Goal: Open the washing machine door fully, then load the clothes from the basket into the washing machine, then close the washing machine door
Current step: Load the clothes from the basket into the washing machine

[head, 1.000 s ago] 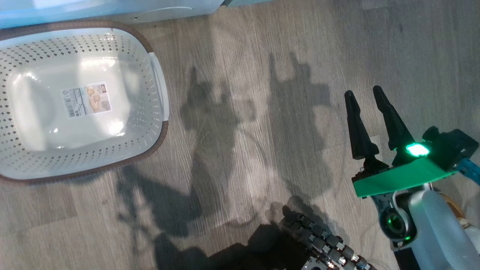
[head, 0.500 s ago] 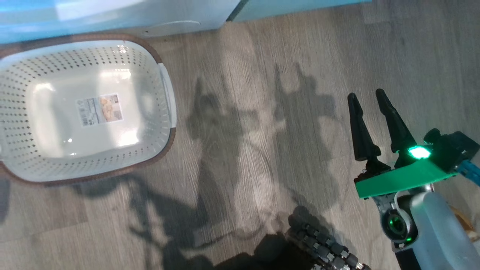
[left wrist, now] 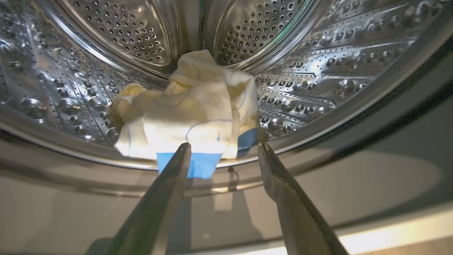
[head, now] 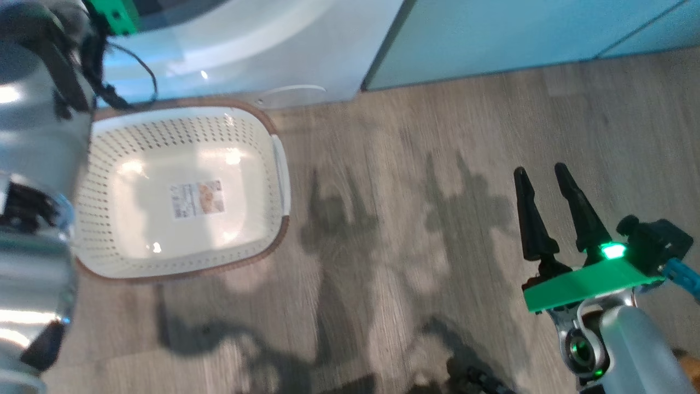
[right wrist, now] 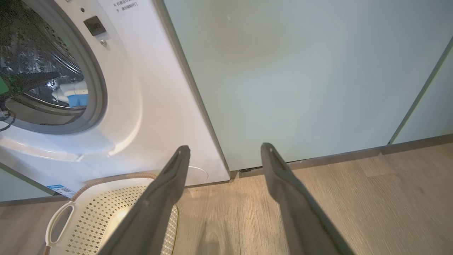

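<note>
In the left wrist view my left gripper (left wrist: 224,146) is open at the mouth of the washing machine's steel drum (left wrist: 318,71). Just beyond its fingertips, pale yellow clothes (left wrist: 198,109) with blue parts lie on the drum's front lip, held by nothing. The cream basket (head: 136,137) sits on the floor in front of the white washing machine (head: 306,60), with only a label inside. My right gripper (head: 540,171) hovers open over the floor, right of the basket. The right wrist view shows the clothes (right wrist: 70,95) in the drum. The washing machine door is out of view.
My left forearm (head: 33,153) reaches past the basket's left side toward the washer. Pale teal cabinets (head: 492,38) stand right of the machine, above bare wooden floor (head: 410,246). In the right wrist view the basket (right wrist: 116,212) is close under the washer front (right wrist: 141,88).
The head camera has tilted up, bringing the washer front, the cabinets and my left forearm into the picture. My left gripper has opened. The right gripper has risen slightly.
</note>
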